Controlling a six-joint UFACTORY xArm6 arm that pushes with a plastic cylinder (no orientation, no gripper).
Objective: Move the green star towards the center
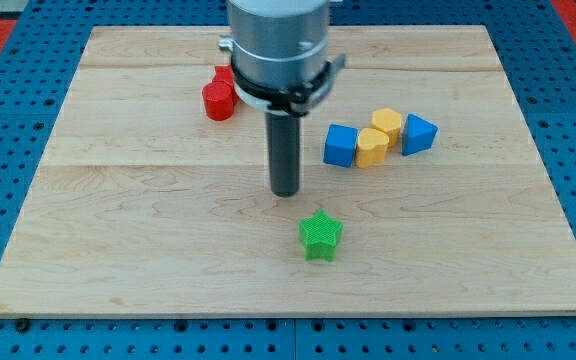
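Note:
The green star (pixel 320 235) lies on the wooden board (pixel 118 220), a little below the board's middle. My tip (pixel 285 192) stands just above and to the left of the star, a small gap apart from it. The dark rod rises from the tip into the grey arm body at the view's top.
A red cylinder (pixel 218 101) sits at the upper left, with another red block partly hidden behind the arm. To the right lie a blue cube (pixel 341 146), two yellow blocks (pixel 372 148) (pixel 387 125) and a blue block (pixel 419 133), close together.

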